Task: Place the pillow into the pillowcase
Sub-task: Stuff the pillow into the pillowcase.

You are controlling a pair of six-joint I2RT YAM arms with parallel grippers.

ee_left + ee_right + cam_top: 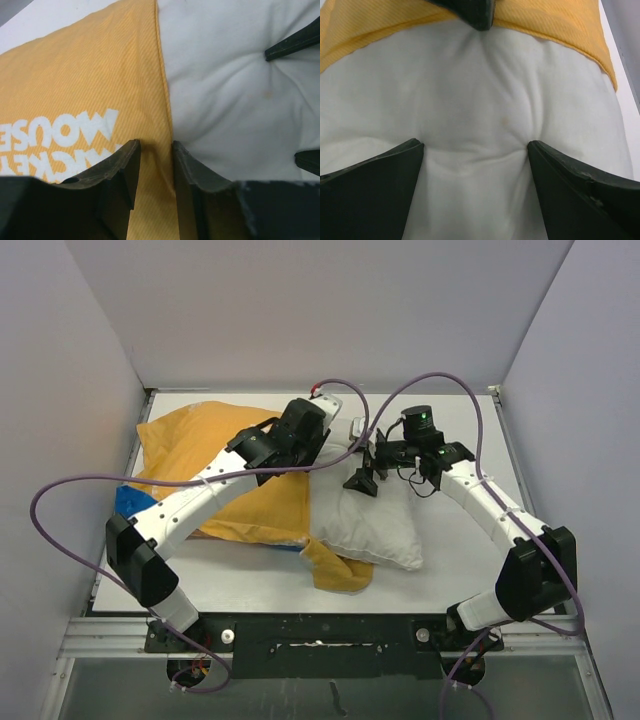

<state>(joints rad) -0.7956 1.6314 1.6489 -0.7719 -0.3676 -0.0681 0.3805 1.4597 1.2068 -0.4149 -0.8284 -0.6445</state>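
The pillowcase (200,445) lies mustard-yellow side up on the left half of the table, a blue strip showing at its left edge. The white pillow (375,520) sticks out of its mouth to the right, partly inside. My left gripper (318,452) sits at the mouth's hem; in the left wrist view its jaws (155,145) stand a little apart, with a ridge of the yellow pillowcase (90,75) between them beside the pillow (225,100). My right gripper (367,468) is wide open, its tips (475,145) pressed into the pillow (475,90), which dimples around them.
A yellow flap of the case (340,570) trails toward the table's front edge. The bare white table (460,570) shows to the right of the pillow. Grey walls close in the back and both sides. Purple cables (440,380) loop above the arms.
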